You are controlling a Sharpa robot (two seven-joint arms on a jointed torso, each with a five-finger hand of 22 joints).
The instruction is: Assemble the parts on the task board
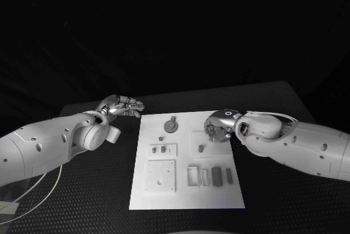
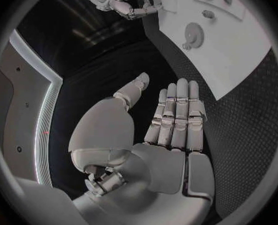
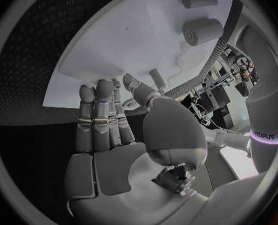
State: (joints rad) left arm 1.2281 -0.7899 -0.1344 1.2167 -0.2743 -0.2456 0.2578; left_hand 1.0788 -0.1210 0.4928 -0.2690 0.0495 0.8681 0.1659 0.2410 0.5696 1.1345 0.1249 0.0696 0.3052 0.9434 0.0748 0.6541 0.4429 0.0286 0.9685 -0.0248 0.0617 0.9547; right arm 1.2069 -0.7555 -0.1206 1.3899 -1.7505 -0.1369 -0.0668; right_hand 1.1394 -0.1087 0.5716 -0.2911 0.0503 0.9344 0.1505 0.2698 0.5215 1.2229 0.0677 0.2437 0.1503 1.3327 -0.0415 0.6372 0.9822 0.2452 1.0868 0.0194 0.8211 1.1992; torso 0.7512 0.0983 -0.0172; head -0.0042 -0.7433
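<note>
The white task board [image 1: 187, 193] lies in the middle of the table. On it are a round grey gear-like part [image 1: 171, 125], a small part [image 1: 201, 148], a square plate [image 1: 160, 174] and several upright bars [image 1: 216, 176]. My left hand [image 1: 122, 106] hovers over the black table just off the board's far left corner; its fingers [image 2: 176, 115] are straight with nothing in them. The gear [image 2: 193, 34] lies ahead of it on the board [image 2: 238, 60]. My right hand [image 1: 219, 128] is over the board's far right part, its palm [image 3: 114, 135] empty above the board [image 3: 126, 45].
Black dimpled table [image 1: 80, 193] surrounds the board on all sides. A cable [image 1: 29, 193] runs along the table at the near left. Two grey parts [image 3: 201, 31] stand on the board nearer to me than my right hand.
</note>
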